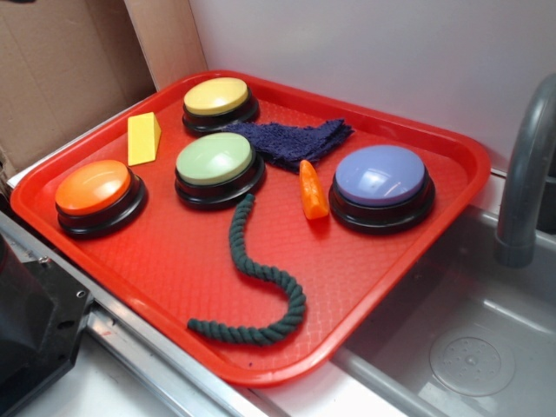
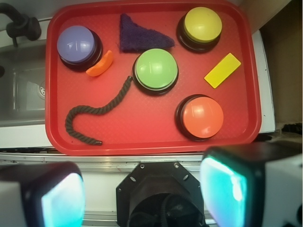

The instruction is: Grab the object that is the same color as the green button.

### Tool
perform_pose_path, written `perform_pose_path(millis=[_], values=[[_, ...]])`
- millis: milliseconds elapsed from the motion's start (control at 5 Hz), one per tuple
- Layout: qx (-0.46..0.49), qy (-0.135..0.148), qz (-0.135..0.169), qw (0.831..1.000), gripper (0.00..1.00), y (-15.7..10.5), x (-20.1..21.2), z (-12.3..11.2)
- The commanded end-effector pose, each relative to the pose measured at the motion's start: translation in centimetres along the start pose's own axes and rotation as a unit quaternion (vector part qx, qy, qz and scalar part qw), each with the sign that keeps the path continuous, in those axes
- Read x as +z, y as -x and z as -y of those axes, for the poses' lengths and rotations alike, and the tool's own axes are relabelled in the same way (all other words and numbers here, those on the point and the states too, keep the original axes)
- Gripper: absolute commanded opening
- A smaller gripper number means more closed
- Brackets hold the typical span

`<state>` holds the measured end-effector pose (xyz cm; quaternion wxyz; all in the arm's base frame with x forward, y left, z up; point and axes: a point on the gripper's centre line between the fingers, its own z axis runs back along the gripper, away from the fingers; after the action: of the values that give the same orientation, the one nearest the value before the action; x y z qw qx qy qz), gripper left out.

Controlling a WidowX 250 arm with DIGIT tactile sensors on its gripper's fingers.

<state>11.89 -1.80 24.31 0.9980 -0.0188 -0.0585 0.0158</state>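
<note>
Dark green twisted rope (image 1: 261, 282) lying loose on the red tray (image 1: 373, 269), curved like a hook: one end just beside the green button (image 1: 215, 165), body running toward the tray's near edge, then bending back in a curl. Seen from the wrist view as a darker cord (image 2: 92, 113) with its straight end close to that pale green dome (image 2: 156, 70) and its hooked end near the tray's corner. Nothing on top of the rope, nothing gripping it.

Beyond the green button, a dark blue knitted cloth (image 1: 291, 141) spread flat, touching or nearly touching the button's black base. Just beside the cloth, a small orange curved piece (image 1: 313, 189), close against the lavender-blue button (image 1: 380, 178). Farther back, a yellow-domed button (image 1: 217, 100); to its side, a yellow wedge block (image 1: 143, 137); near that, an orange-domed button (image 1: 94, 193). All buttons on black bases.

No brand, label or readable writing on any item.

Tray resting beside a grey sink (image 1: 469, 347) with a grey faucet (image 1: 526, 165); cardboard (image 1: 61, 69) behind the tray.

Claw (image 2: 142, 194) well apart from the tray, above the desk edge, fingers (image 2: 225, 189) spread wide with glowing teal pads, empty.
</note>
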Motion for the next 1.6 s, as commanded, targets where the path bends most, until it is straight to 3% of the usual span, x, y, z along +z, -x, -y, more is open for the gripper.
perform_pose_path(millis=[0,200,400,600,800,1000,1200,1400], values=[[0.0,0.0,0.0,1.0,1.0,0.0,0.0,0.0],[0.088,0.017,0.002,0.996,1.0,-0.6,-2.1,0.4],[0.166,0.042,0.031,0.985,1.0,-0.9,-3.9,0.6],[0.273,0.044,0.062,0.959,1.0,-1.8,-7.6,1.4],[0.318,0.047,0.066,0.945,1.0,-2.9,-10.9,2.1],[0.309,0.021,0.062,0.949,1.0,-3.6,-15.1,3.3],[0.317,0.03,0.064,0.946,1.0,-4.5,-18.2,3.9],[0.316,0.018,0.063,0.946,1.0,-4.8,-20.2,4.1]])
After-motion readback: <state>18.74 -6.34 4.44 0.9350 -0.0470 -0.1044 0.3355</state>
